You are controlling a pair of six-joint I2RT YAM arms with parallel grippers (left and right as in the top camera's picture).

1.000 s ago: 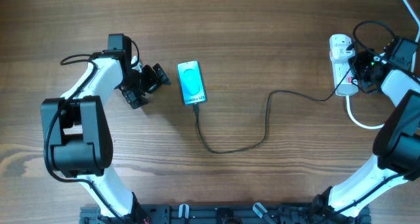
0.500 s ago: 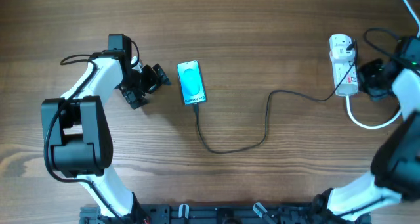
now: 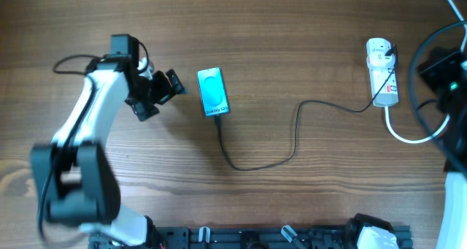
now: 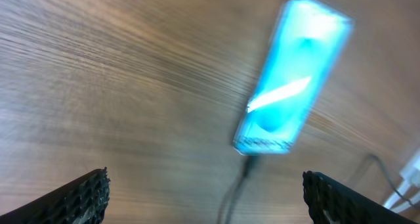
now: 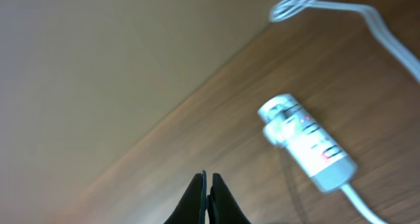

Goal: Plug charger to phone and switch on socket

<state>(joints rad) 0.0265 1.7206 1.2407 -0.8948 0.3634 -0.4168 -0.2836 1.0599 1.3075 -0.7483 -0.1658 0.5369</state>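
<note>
Phone left, socket right

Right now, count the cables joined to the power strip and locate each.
2. The black charger cable runs left to the phone; a white cord leaves the power strip at its near end, curving right.

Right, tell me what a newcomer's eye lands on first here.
The phone, with its glowing teal screen, stands out most, lying left of centre on the wooden table. A black charger cable loops from its lower end across to the white power strip at the right edge. The left gripper sits open just left of the phone, not touching it.
</note>
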